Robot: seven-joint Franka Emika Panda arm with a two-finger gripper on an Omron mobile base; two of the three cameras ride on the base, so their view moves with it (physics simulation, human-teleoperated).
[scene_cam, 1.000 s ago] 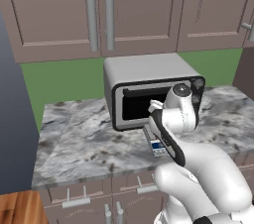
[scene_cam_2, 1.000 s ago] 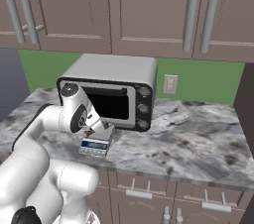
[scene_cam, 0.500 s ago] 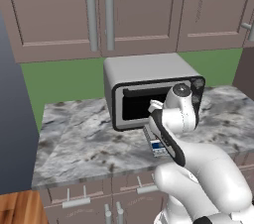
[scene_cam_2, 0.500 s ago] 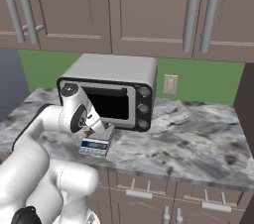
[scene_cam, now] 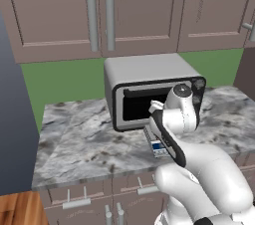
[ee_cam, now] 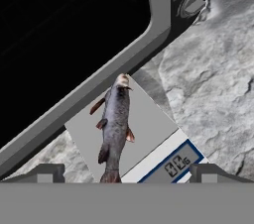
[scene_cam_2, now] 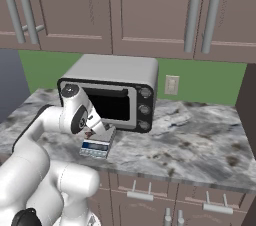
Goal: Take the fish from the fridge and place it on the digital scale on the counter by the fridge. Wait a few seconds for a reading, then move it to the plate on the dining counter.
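Where arm blocks, digital scale (scene_cam: 158, 147) half-hidden

I see the fish (ee_cam: 115, 126), grey with small reddish fins, lying lengthwise on the digital scale (ee_cam: 149, 129), a flat grey slab with blue-framed display, resting on the marble counter (ee_cam: 213, 84), near its front edge

We list the fish (ee_cam: 115, 124) as dark mottled grey with small reddish-brown fins and a pale head. The digital scale (ee_cam: 149, 129) has a plain light grey platform and a blue-edged white front panel bearing grey digits. The counter (scene_cam: 79, 139) is grey-white marble veined in darker grey. The toaster oven (scene_cam_2: 117, 87) is silver with a black glass door. We note brownish-grey cabinets (scene_cam_2: 150, 10) with silver handles, and a green wall (scene_cam: 64, 82).
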